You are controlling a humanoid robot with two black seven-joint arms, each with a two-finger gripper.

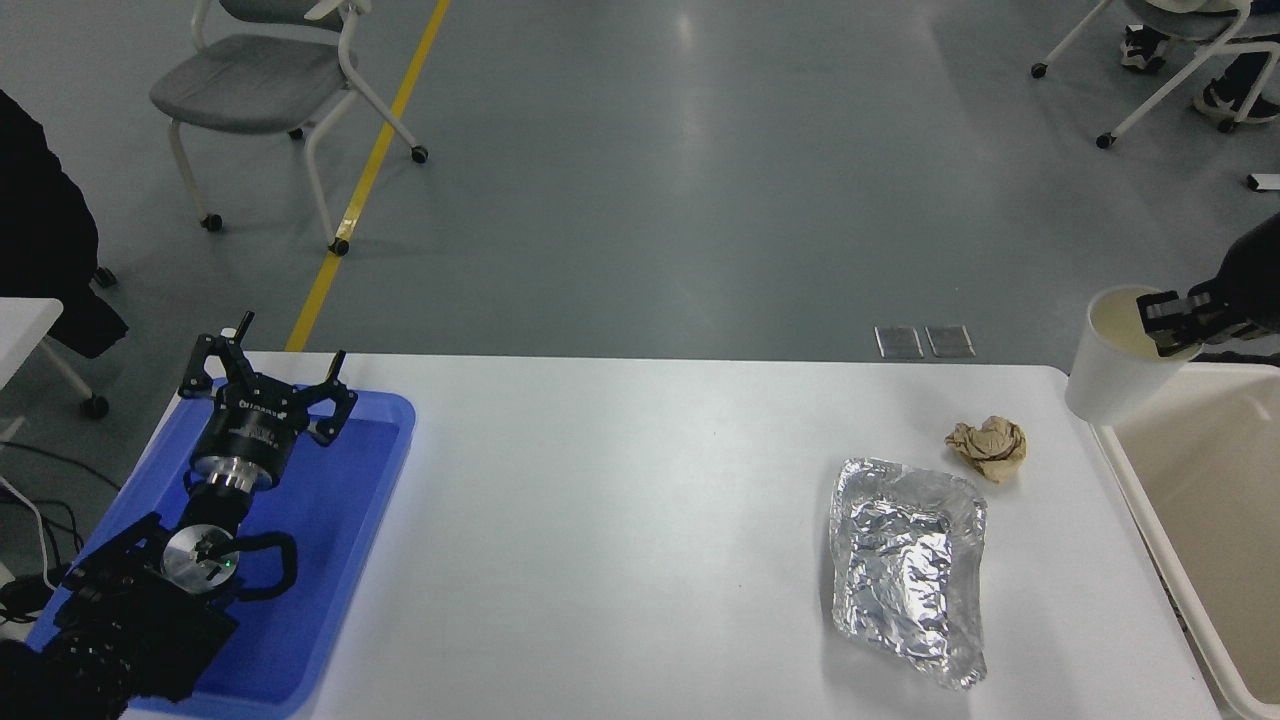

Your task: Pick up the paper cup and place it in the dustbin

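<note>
Right hand (1168, 322) clamped on paper cup (1115, 370) rim, cup tilted, lifted over dustbin (1140, 500) far-left corner (clear of worktop (640, 520)). Left hand (268, 372) spread apart, parked.

The cup (1112, 380) is seen as matt white paper. The foil tray (908, 567) is crinkled, shiny metal; the brown ball (988, 447) is crumpled paper. Smooth cream plastic forms the bin (1150, 520), glossy blue plastic the flat tray (330, 560). The desk (620, 520) is smooth white.
</note>
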